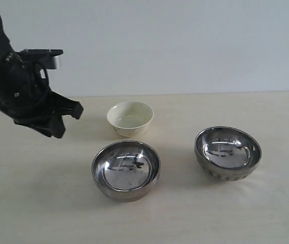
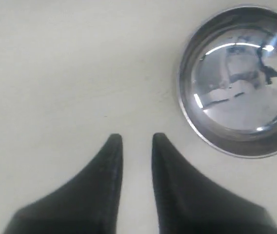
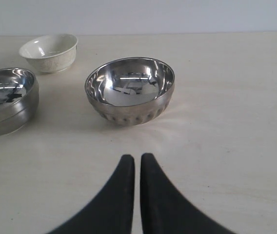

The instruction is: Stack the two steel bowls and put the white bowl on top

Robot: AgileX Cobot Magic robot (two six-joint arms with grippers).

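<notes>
Item: three bowls, unstacked, on a pale tabletop point(image 1: 266, 213). Plain steel bowl point(image 1: 126, 170): upright, mouth up, at the middle front of the exterior view. Ribbed steel bowl point(image 1: 228, 152): upright, well apart to its right, on the right arm's side. White bowl point(image 1: 130, 118): upright on its narrow foot, just behind the plain steel bowl, close but not touching. All three are empty and stand apart, so by this layout no stacking step is done. Left tool point(image 2: 135, 141): raised above the tabletop at the left and tilted downward, its fingers narrowly parted and holding nothing. Its camera takes in a steel bowl off to one side (most likely the plain one, since no ribbing shows), so it is not lined up over any rim. Right tool point(image 3: 137, 162): fingers all but closed with a sliver between them, holding nothing. It faces the ribbed steel bowl squarely, which makes that bowl the likely first pick, to be set into the plain steel bowl. The right arm does not appear in the exterior view. Obstructions: nothing stands between either tool and its nearest bowl. The white bowl's nearness to the plain steel bowl is the one crowding point, since a bowl carried in from the right could clip it. Both tools would need to widen before taking a rim. Background: a plain light wall point(image 1: 185, 46).
</notes>
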